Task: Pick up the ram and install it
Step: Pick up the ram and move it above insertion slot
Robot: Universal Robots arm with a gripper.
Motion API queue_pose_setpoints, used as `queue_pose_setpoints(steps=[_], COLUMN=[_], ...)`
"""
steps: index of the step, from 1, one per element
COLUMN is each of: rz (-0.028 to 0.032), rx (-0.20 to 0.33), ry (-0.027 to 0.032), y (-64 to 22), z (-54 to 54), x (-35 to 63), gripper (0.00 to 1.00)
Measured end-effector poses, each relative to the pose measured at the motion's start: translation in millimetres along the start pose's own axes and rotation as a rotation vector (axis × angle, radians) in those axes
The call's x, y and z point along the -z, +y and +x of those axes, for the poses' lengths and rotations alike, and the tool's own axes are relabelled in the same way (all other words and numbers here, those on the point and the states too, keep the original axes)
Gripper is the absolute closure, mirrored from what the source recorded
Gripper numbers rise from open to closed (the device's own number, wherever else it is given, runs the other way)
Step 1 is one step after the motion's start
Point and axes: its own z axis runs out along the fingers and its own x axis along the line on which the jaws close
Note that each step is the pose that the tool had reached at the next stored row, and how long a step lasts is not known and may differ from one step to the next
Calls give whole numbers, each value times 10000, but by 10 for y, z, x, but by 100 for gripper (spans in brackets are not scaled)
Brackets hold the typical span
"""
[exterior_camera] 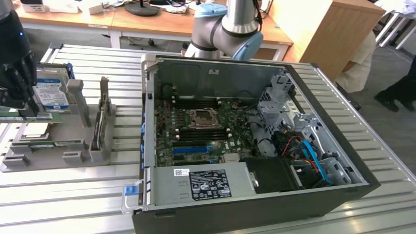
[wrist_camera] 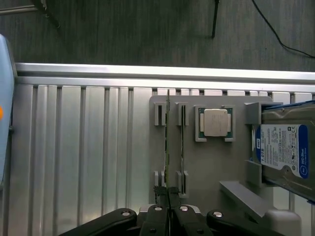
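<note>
Exterior view, starting at its left: the claw [exterior_camera: 27,113], dark and blocky, hangs over the grey plastic holder [exterior_camera: 39,163] that sits near the left edge of the ribbed metal table [exterior_camera: 65,204]. At the holder's far end leans a silver hard drive [exterior_camera: 52,92] with a blue-and-white label. Next, toward the near edge, lies a small square silver chip [exterior_camera: 36,129]. Further right stands the open computer case [exterior_camera: 227,222], a dark steel box with a green main board [exterior_camera: 195,131] on its floor and a grey power unit [exterior_camera: 201,183] at its near side. Behind the case rises the arm [exterior_camera: 231,24], a silver tube with pale blue joints.

The wrist view shows the relation that matters. The ram [wrist_camera: 167,137] hangs on edge from the claw above the slotted posts of the holder and shows as a thin green line, on the side of the chip away from the hard drive. A second stick [wrist_camera: 182,142] stands parallel just beside it, between it and the chip. The ram's long axis runs straight out from the claw. The claw sits over one end of the ram, and its seam lines up with the ram's top edge rather than the neighbour's. The black fingers [wrist_camera: 160,219] look drawn together, with only a hairline between them. That hairline nips the ram's edge. By my reading the ram is held in the claw, clear of its slots, with the case well apart to the exterior view's right.
</note>
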Motion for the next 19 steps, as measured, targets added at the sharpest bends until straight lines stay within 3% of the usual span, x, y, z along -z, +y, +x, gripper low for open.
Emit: queue_pose_setpoints(steps=[19], rz=[0], rx=[0], ry=[0], y=[9], z=[-6], x=[241], gripper=[88])
